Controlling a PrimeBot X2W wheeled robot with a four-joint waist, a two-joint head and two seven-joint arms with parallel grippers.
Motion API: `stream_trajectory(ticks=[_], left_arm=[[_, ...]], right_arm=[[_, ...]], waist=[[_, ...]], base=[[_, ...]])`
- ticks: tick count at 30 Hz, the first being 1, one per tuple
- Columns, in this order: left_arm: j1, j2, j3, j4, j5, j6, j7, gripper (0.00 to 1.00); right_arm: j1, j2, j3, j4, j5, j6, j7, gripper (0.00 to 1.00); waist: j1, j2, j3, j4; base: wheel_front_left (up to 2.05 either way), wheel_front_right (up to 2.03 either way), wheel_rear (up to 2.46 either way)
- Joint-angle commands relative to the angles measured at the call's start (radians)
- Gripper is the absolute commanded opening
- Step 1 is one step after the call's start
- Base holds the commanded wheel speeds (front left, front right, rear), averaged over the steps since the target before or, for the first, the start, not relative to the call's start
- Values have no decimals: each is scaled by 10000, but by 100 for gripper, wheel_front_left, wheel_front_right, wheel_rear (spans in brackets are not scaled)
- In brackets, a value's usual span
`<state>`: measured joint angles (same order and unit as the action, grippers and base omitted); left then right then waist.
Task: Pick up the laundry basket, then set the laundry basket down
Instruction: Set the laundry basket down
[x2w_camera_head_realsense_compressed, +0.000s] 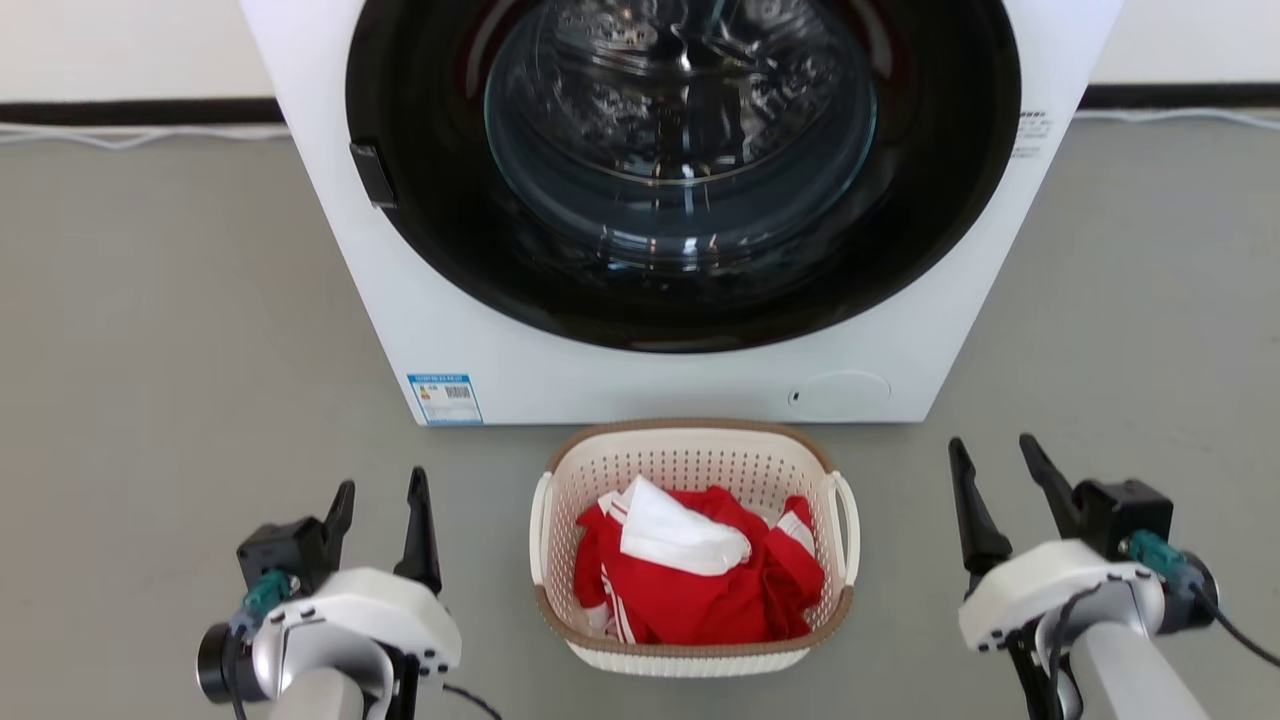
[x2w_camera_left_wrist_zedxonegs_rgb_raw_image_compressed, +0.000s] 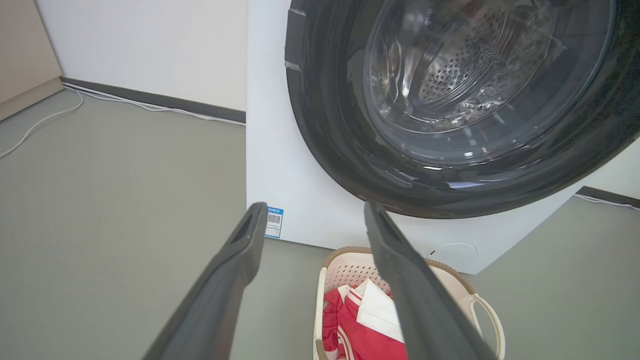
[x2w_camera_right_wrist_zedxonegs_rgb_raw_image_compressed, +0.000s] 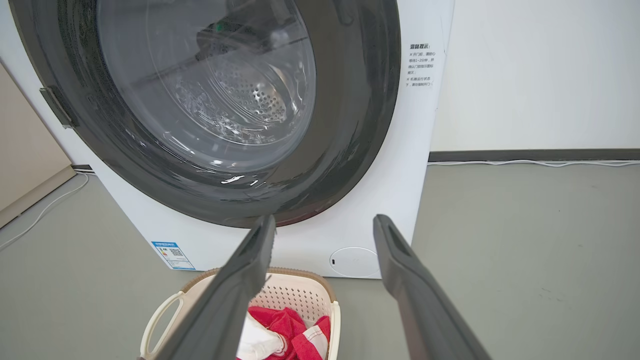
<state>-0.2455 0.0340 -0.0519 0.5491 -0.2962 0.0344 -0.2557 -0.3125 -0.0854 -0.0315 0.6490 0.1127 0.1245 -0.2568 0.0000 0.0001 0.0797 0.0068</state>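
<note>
Bright, even light leaves only soft shadows on the floor (x2w_camera_head_realsense_compressed: 150, 330), while glare streaks the washing machine door glass (x2w_camera_head_realsense_compressed: 680, 130) and wrist views bow at their edges.

- Bare floor (x2w_camera_head_realsense_compressed: 180, 350) is seen on both sides of the laundry basket (x2w_camera_head_realsense_compressed: 690, 462)
- The far side is blocked by the washing machine (x2w_camera_head_realsense_compressed: 600, 385), set close behind
- The inside is partly filled by clothes (x2w_camera_head_realsense_compressed: 700, 590)

Grey floor (x2w_camera_head_realsense_compressed: 150, 300) — laundry basket (x2w_camera_head_realsense_compressed: 690, 462) and washing machine (x2w_camera_head_realsense_compressed: 620, 385) on it.
</note>
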Motion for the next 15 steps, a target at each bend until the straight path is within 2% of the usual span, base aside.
stream_trajectory(ticks=[1, 9, 15], left_arm=[[-5, 162, 313, -340, 68, -77, -61, 100], [691, 162, 291, -636, 32, -144, -61, 100], [731, 162, 144, -680, -160, -33, -61, 100]], right_arm=[[88, 38, 173, -333, -139, 62, -49, 100], [715, 141, -8, -660, -291, 62, -49, 100], [875, 178, -86, -632, -383, 62, -49, 100]], waist=[[0, -1, -226, 12], [0, -1, -701, -23], [0, -1, -862, 54]], base=[[0, 0, 0], [0, 0, 0], [0, 0, 0]])
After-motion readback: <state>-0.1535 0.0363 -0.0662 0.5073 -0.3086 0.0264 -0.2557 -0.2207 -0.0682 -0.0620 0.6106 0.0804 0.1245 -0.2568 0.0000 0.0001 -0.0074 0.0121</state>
